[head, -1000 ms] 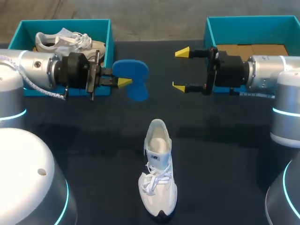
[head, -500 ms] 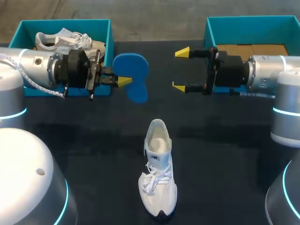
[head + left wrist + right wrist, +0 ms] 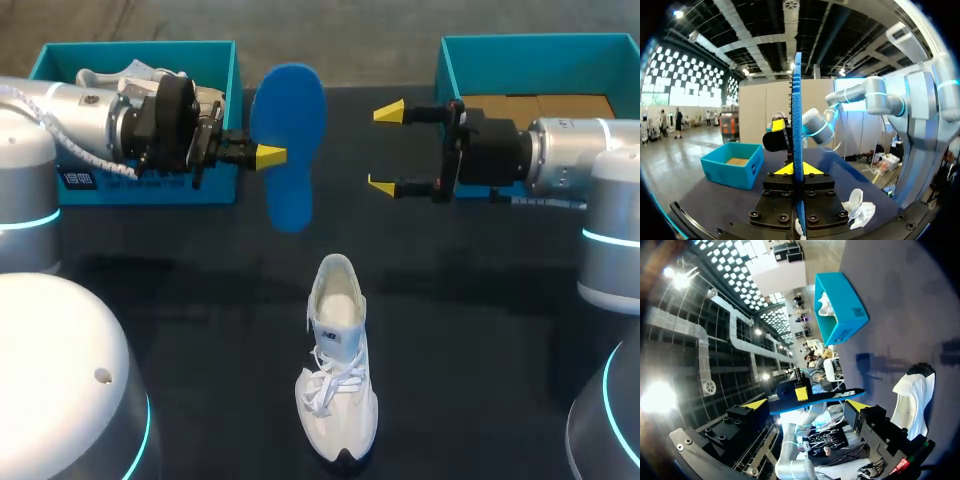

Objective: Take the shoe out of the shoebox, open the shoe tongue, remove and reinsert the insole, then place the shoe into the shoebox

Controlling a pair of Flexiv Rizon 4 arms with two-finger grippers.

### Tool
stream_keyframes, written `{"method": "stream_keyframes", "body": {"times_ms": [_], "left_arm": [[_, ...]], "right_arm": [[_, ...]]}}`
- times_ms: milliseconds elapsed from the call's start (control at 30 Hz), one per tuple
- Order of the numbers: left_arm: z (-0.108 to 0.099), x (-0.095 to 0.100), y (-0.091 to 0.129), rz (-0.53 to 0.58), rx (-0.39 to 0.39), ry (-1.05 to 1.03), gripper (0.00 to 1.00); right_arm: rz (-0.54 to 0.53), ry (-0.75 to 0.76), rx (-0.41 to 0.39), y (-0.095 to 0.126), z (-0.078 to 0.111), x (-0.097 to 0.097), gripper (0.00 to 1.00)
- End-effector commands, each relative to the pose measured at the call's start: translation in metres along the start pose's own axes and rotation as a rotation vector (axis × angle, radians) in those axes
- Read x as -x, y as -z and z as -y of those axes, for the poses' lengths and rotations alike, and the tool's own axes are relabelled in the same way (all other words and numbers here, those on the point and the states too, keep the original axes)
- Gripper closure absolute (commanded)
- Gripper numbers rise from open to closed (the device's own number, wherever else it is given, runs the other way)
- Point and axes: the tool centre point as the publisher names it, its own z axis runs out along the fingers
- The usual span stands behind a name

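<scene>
Reinsertion stage of the shoe task. The white shoe (image 3: 338, 370) stood upright on its sole on the dark table (image 3: 480, 330), at the near middle, toe towards the near edge and its mouth facing the far side. It was outside both boxes, with loose laces and a gaping opening. The blue insole (image 3: 288, 150) was out of the shoe and clear of the table, far from the shoe and slightly left of it, between the two boxes. The left arm (image 3: 90, 120) reached in from the left, and the left jaws were closed on the insole's left edge; in the left wrist view the insole ran edge-on between the yellow tips. The right arm (image 3: 560, 160) reached in from the right. The right jaws stood wide apart and empty, their tips pointing left towards the insole without touching it. The left shoebox (image 3: 140, 190) at the far left held a second white shoe (image 3: 150, 82), partly hidden by the arm. The right shoebox (image 3: 530, 55) at the far right showed only a brown floor. Judged from this layout, taking out the shoe, opening the tongue and removing the insole were done. Returning the insole to the shoe and placing the shoe in a shoebox remained.
</scene>
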Motion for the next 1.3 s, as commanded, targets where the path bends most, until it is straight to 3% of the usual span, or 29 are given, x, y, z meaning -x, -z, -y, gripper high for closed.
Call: {"method": "stream_keyframes", "body": {"times_ms": [33, 267, 500, 833, 1300], "left_arm": [[0.005, -0.004, 0.004, 0.014, 0.115, 1.176, 1.00], [0.000, -0.015, 0.001, -0.042, 0.106, 1.544, 1.00], [0.001, -0.004, -0.001, -0.123, 0.034, 1.868, 1.00], [-0.004, 0.008, -0.002, -0.198, -0.033, 2.061, 1.00], [-0.012, 0.014, -0.008, -0.213, -0.028, 2.141, 1.00]], "right_arm": [[-0.001, 0.001, 0.003, -0.001, 0.000, 0.001, 0.00], [-0.001, 0.001, 0.003, -0.001, 0.000, 0.001, 0.00], [-0.001, 0.001, 0.003, -0.001, 0.000, 0.001, 0.00], [-0.001, 0.001, 0.003, -0.001, 0.000, 0.001, 0.00], [-0.001, 0.001, 0.003, -0.001, 0.000, 0.001, 0.00]]}}
